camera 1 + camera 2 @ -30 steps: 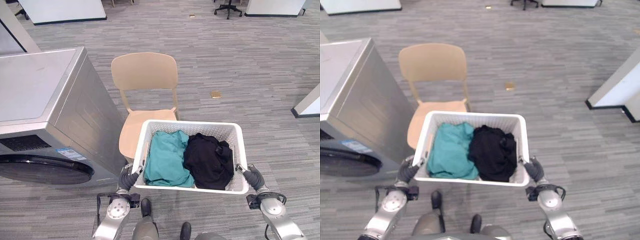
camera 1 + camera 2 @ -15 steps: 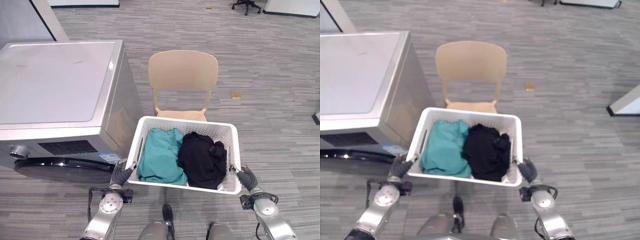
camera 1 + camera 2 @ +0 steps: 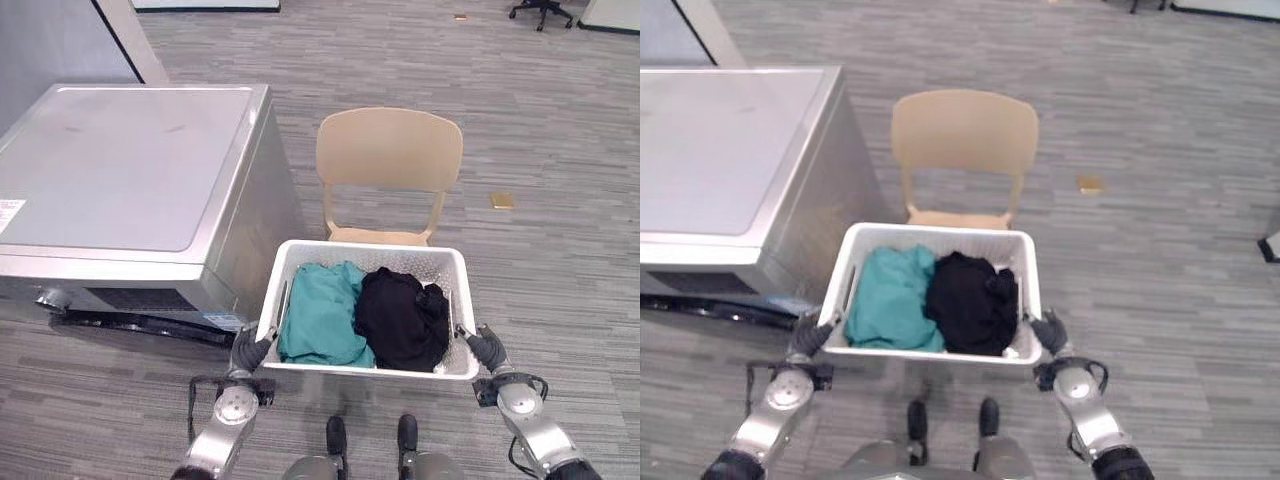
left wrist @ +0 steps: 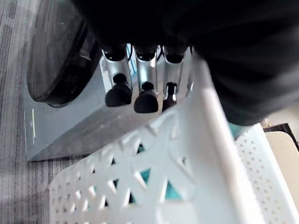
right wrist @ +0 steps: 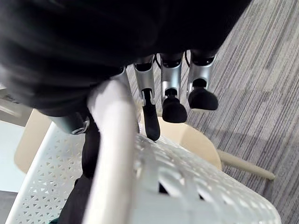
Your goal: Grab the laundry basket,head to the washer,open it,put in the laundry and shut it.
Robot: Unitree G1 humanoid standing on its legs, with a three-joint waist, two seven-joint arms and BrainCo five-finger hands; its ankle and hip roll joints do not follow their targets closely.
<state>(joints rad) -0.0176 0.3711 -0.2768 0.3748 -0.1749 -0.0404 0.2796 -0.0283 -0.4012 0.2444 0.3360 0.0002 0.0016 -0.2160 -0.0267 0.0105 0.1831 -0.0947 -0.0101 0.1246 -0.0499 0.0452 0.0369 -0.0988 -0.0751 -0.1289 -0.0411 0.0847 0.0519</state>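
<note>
I carry a white perforated laundry basket (image 3: pixel 365 369) between both hands, low in front of me. A teal garment (image 3: pixel 320 312) fills its left half and a black garment (image 3: pixel 400 318) its right half. My left hand (image 3: pixel 247 348) grips the basket's left end and my right hand (image 3: pixel 487 348) its right end. In the wrist views the fingers (image 4: pixel 146 100) of the left and the fingers (image 5: pixel 173 109) of the right curl under the basket's rim (image 5: pixel 112 154). The silver washer (image 3: pixel 130 170) stands to the left, its dark round door (image 3: pixel 140 325) shut.
A beige chair (image 3: pixel 390 165) stands just beyond the basket, right of the washer. A small tan object (image 3: pixel 502 200) lies on the grey carpet at the right. A grey partition (image 3: pixel 60 40) rises behind the washer, and an office chair's base (image 3: pixel 540 10) shows at the far right.
The camera has swung left and moved closer, so more of the washer's top shows. The basket stays held between both hands in the same grip.
</note>
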